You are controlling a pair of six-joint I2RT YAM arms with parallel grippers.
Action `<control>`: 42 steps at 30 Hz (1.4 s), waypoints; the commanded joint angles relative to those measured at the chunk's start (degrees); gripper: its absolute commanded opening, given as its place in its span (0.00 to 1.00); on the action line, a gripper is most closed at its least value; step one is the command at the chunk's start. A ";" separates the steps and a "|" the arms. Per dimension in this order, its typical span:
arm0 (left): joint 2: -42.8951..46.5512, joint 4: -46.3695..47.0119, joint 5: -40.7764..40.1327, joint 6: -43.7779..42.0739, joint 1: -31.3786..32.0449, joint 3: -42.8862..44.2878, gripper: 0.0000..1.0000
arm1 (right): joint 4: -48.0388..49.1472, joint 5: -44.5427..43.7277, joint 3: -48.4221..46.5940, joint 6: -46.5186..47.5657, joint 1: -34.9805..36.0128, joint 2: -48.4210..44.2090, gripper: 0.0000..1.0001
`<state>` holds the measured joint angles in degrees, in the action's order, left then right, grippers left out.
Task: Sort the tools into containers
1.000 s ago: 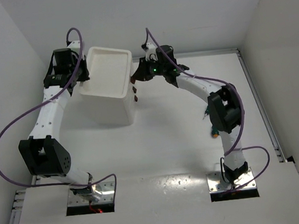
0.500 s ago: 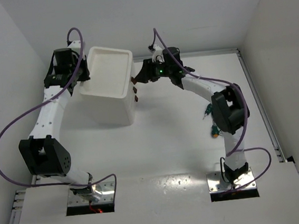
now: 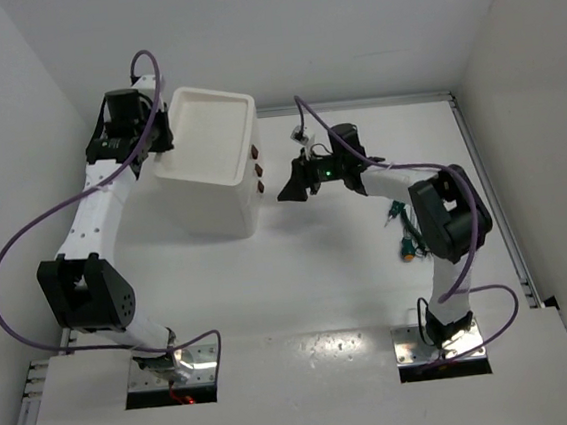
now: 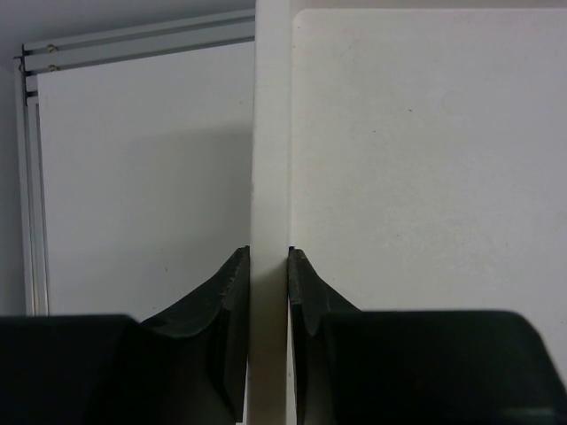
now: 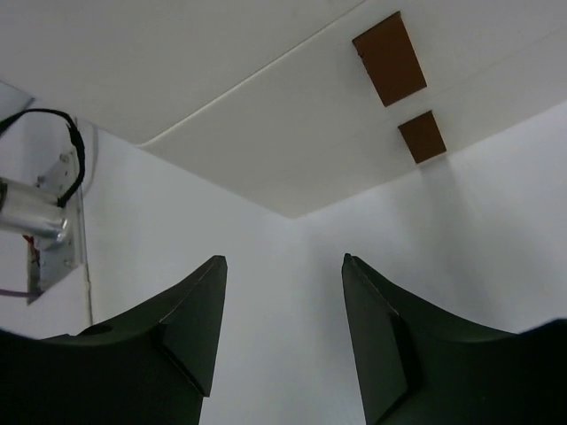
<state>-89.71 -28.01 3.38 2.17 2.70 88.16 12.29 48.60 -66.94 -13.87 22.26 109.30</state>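
Top view: the white drawer unit (image 3: 206, 195) stands in the far-left part of the surface (image 3: 321, 289), tray top up. Its three brown handles (image 3: 257, 170) face the right edge. The left claw (image 3: 164, 152) sits at the unit's left rim. The right claw (image 3: 291, 188) hangs just off the handles, not touching them. Small tools (image 3: 408, 253) lie toward the right edge, mostly hidden by the right arm's elbow, so I cannot tell their kinds.

Left wrist: the left claw (image 4: 268, 274) is pressed together, pinching the thin rim of the drawer unit (image 4: 270, 133).

Right wrist: the right claw (image 5: 283, 328) is spread, with nothing between its fingers. Two handles (image 5: 390, 57) show ahead.
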 commanded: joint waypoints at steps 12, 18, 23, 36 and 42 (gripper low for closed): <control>-2.84 -3.98 7.79 0.20 1.87 0.08 0.00 | 20.83 8.62 -10.04 13.25 -0.29 12.77 0.56; -2.84 -4.51 9.63 -0.42 1.34 -0.97 0.00 | 22.51 11.42 -15.41 14.57 0.24 16.20 0.56; -2.84 -5.04 9.63 -0.42 1.34 -0.97 0.00 | 23.74 12.57 -17.43 14.04 0.77 18.23 0.56; -3.36 -5.04 9.63 -0.42 0.82 -0.45 0.00 | 25.15 6.53 -20.16 10.63 2.34 21.05 0.37; -3.36 -5.04 9.63 -0.42 0.82 -0.97 0.00 | 27.96 0.71 -17.71 8.07 2.35 19.82 0.00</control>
<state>-90.28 -27.44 6.24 1.52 2.20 88.36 33.30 54.48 -84.64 -5.48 23.75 130.34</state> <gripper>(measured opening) 0.243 0.015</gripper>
